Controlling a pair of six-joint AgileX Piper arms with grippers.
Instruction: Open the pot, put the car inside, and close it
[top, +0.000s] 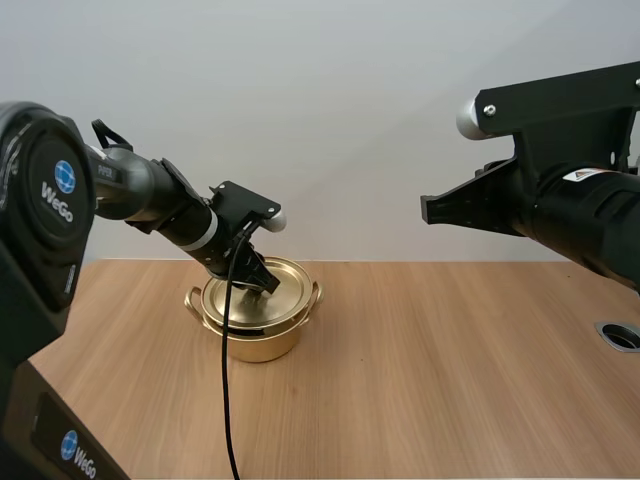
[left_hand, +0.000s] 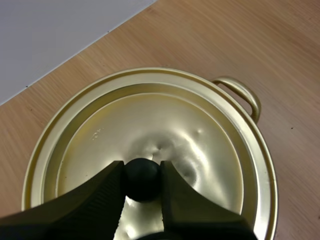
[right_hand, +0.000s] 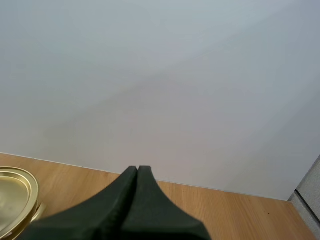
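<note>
Left arm first: stretched forward and down from its base at a slant, wrist bent over the pot (top: 262, 345), ending with the left hand (top: 262, 275) planted on the lid (top: 290, 302). Seen close, clamped on the black knob (left_hand: 142, 179) at the lid's middle: left hand (left_hand: 142, 170) with one ribbed finger (left_hand: 107, 192) pressed to each side of the ball and no gap showing (a snug pinch, tips just above the gold). Dented and glossy on the lid (left_hand: 165, 117) around the knob, ringed by two raised steps toward the rim.

Pot found on the desk (top: 450, 360), left of middle and toward the far edge, lid on top, with a loop handle (left_hand: 245, 95) poking out past the rim.

Right arm: held high at the right, roughly level, aimed leftward, well apart from the pot, with the right hand (top: 428, 208) above bare desk. Closed on nothing, right hand (right_hand: 137, 172) pressed together into a single dark wedge.

Hidden or unclear: the pot's inside, covered by the lid; the pot's body, masked under the lid from the left wrist; whether the lid sits flat or tips slightly (cannot tell from above). Cut off: most of the right arm, and all but a slice of gold lid (right_hand: 12, 200) seen past the right hand.
</note>
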